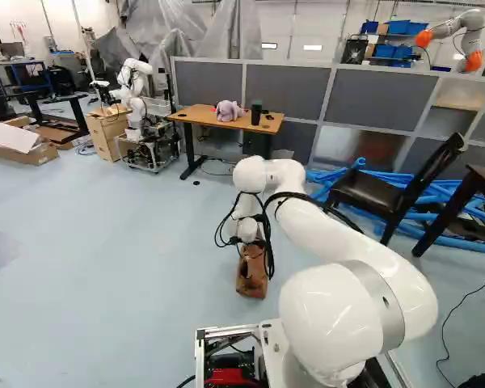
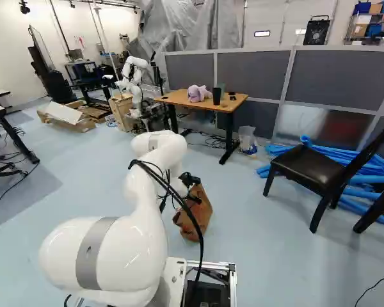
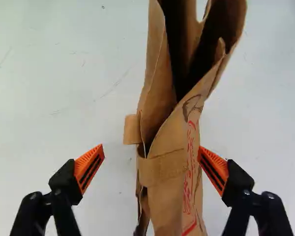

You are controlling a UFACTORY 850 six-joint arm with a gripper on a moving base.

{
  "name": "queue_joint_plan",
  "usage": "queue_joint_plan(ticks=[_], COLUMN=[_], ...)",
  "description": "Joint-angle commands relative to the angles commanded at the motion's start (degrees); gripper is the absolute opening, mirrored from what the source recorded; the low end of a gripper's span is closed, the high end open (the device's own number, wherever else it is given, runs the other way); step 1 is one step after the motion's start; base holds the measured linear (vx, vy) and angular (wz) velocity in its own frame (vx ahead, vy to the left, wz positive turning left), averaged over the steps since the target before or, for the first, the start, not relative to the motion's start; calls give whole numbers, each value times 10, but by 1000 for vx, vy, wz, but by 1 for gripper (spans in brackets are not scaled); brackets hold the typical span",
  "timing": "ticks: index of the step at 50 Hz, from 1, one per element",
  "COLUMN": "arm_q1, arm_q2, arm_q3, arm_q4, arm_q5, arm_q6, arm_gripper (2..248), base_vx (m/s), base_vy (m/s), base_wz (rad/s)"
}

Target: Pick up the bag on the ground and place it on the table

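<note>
The paper bag [image 3: 169, 201] stands on the floor [image 3: 64, 98] between the open jaws, its long axis crossing their closing line; it sits close beside one orange pad [image 3: 215, 168], well off the other, so centring looks wise.

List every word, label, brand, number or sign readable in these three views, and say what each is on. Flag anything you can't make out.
No text can be read for certain, so nothing is quoted.
Bag, one face in the wrist view: red lettering, seen too steeply to read.
Same face, near the opening: a dark curved mark, no words in it that I can make out.
Both base views: any print is too small to read.
</note>
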Motion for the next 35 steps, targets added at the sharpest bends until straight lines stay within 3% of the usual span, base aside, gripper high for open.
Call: queue_joint_plan(ticks=[10,11,16,17,21,22,26,27,31,32,35], arm_q1=[0,0,0,0,0,0,0,0,0,0,0], arm_q2=[-5,-5,-5,-5,-5,-5,-5,-5,-5,-5,-3], arm_q3=[-5,-5,-6,-6,-6,-6,-6,-6,-6,-6,-3], arm_q4=[0,0,0,0,0,0,0,0,0,0,0], arm_q5=[0,0,0,0,0,0,0,0,0,0,0], arm_q6=[0,0,0,0,0,0,0,0,0,0,0], arm_gripper=[241,204,204,165,165,127,127,89,89,51,51], base_vx=[0,0,0,0,0,0,0,0,0,0,0], base_vy=[0,0,0,0,0,0,0,0,0,0,0], base_wz=[0,0,0,0,0,0,0,0,0,0,0])
